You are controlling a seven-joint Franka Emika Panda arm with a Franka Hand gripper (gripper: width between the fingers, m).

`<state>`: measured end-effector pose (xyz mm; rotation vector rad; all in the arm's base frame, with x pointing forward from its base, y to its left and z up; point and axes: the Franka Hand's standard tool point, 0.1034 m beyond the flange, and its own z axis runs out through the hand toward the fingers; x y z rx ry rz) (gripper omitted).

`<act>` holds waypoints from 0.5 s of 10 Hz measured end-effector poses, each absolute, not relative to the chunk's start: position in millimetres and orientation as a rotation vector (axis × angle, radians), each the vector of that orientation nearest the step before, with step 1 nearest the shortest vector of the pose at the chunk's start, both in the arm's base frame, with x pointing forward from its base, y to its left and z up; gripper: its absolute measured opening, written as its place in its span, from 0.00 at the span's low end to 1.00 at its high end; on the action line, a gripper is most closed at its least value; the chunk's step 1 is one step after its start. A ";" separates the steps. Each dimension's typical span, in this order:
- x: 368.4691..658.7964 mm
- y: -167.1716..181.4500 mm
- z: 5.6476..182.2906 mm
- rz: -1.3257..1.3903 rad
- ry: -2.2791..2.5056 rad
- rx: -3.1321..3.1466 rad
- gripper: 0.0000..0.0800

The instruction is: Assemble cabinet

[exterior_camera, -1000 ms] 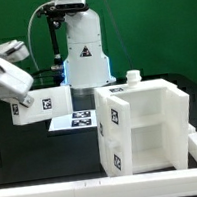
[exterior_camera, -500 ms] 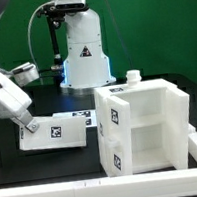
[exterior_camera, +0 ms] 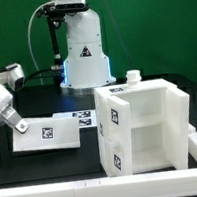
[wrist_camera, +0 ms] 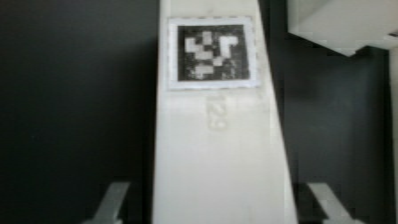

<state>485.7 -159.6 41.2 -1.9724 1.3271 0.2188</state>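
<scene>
The cabinet shell (exterior_camera: 146,126) is a white open box with compartments and tags, standing at the exterior view's right. A small white knob (exterior_camera: 133,77) sits on its top. A flat white cabinet panel (exterior_camera: 49,134) with a tag lies tilted on the black table at the left. My gripper (exterior_camera: 17,125) is at the panel's left end. In the wrist view the panel (wrist_camera: 217,120) runs between my fingers (wrist_camera: 118,200), with the dark table on each side. The gripper (wrist_camera: 217,205) is closed on it.
The marker board (exterior_camera: 82,117) lies on the table between the panel and the shell. The robot base (exterior_camera: 84,53) stands behind it. A white rail (exterior_camera: 89,194) runs along the front edge. Another white piece (wrist_camera: 338,25) shows beyond the panel.
The panel has come down from a raised position at the left to lie low on the table, and my gripper moved down and left with it.
</scene>
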 end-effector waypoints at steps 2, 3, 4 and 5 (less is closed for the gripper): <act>472.0 -153.1 28.0 0.121 1.366 -1.891 0.36; 470.5 -152.9 27.9 0.106 1.370 -1.859 0.36; 470.2 -153.6 27.9 0.109 1.368 -1.867 0.36; 469.8 -154.4 27.4 0.108 1.370 -1.868 0.43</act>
